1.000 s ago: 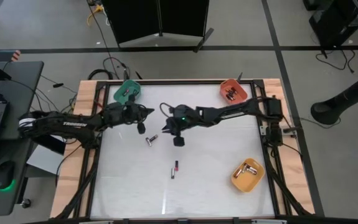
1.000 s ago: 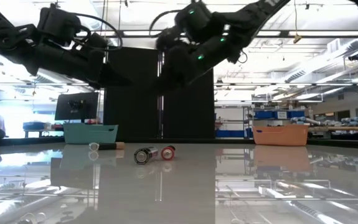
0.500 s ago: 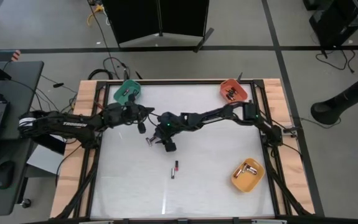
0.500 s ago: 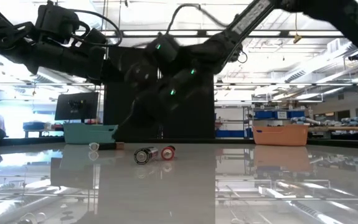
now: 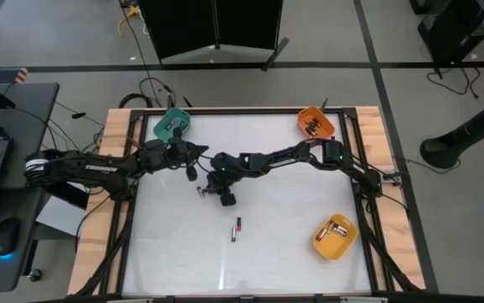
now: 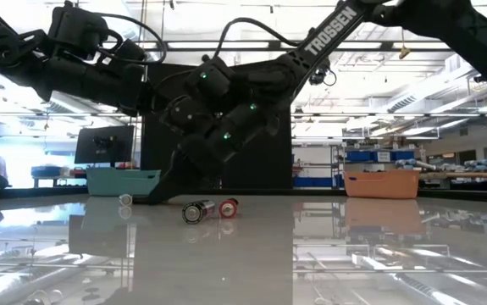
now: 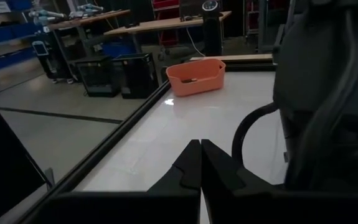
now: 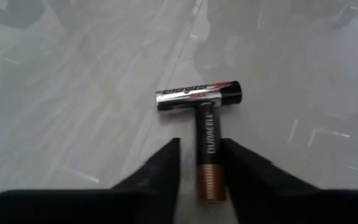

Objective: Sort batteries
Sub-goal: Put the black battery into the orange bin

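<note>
Toward the table's (image 5: 292,252) far-left corner, a copper-ended battery (image 8: 207,155) is straddled by the right gripper's (image 8: 201,163) parted fingers, while the left gripper (image 7: 200,163) is held closed nearby.

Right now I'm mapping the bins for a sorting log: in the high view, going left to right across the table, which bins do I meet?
Green bin → orange bin → yellow bin.

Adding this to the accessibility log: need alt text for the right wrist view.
The right gripper, open, straddles a black-and-copper Duracell battery lying on the white table. A silver Energizer battery lies crosswise at the Duracell's far end, forming a T; they look to be touching.
</note>
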`<action>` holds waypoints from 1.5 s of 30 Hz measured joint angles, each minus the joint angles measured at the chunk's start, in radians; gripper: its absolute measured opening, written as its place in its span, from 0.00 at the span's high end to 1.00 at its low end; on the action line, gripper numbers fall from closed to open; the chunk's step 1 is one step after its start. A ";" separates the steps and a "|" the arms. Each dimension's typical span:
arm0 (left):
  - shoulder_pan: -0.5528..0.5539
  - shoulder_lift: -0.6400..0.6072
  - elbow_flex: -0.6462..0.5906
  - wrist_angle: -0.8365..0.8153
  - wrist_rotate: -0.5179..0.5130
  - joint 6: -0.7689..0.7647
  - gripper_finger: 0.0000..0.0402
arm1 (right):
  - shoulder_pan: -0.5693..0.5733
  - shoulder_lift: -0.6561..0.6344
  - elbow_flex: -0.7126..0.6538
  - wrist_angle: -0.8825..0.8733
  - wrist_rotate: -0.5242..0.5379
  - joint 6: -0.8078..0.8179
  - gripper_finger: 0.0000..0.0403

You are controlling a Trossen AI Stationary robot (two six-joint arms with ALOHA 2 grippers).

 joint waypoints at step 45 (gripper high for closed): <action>-0.001 0.001 0.001 0.047 -0.026 -0.027 0.98 | -0.623 -0.775 -0.742 -0.301 0.581 0.293 0.85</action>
